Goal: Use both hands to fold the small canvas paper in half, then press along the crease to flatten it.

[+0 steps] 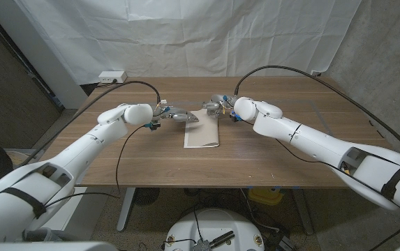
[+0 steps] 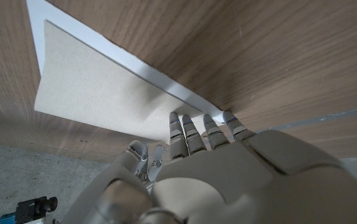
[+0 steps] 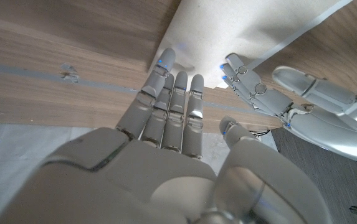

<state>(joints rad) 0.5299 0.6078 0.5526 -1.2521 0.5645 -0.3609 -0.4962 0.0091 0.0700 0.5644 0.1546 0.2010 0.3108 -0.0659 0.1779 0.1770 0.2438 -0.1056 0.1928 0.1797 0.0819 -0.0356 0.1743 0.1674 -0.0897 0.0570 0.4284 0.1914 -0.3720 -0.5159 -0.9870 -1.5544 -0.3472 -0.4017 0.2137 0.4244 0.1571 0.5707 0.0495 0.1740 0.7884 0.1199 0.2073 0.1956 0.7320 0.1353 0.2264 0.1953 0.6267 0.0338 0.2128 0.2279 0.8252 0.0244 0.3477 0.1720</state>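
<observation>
One small canvas paper (image 1: 202,130) lies near the middle of the wooden counter (image 1: 269,157), already doubled over: in the left wrist view a beige upper layer (image 2: 97,93) sits on top of a white layer whose edge (image 2: 166,84) shows as a narrow strip beyond it. The far end of the paper is where both arms meet.

Reaching in from the left, the left robot hand (image 1: 179,116) has its fingers stretched toward the far left corner of the paper. In its own wrist view the fingertips (image 2: 177,118) lie at the paper's edge, fingers straight and side by side, holding nothing; whether they press on the sheet or only touch it, I cannot tell.

From the opposite side, the right robot hand (image 1: 217,107) sits at the far right corner. Its wrist view shows its fingers (image 3: 175,106) extended together toward the paper's edge (image 3: 228,31), the tips at or just beside the sheet, with no grip on it. The left robot hand's fingertips (image 3: 247,84) show there too, close to the right ones and apart from them.

A white power strip (image 1: 112,76) rests at the counter's far left corner, well apart from the paper.
</observation>
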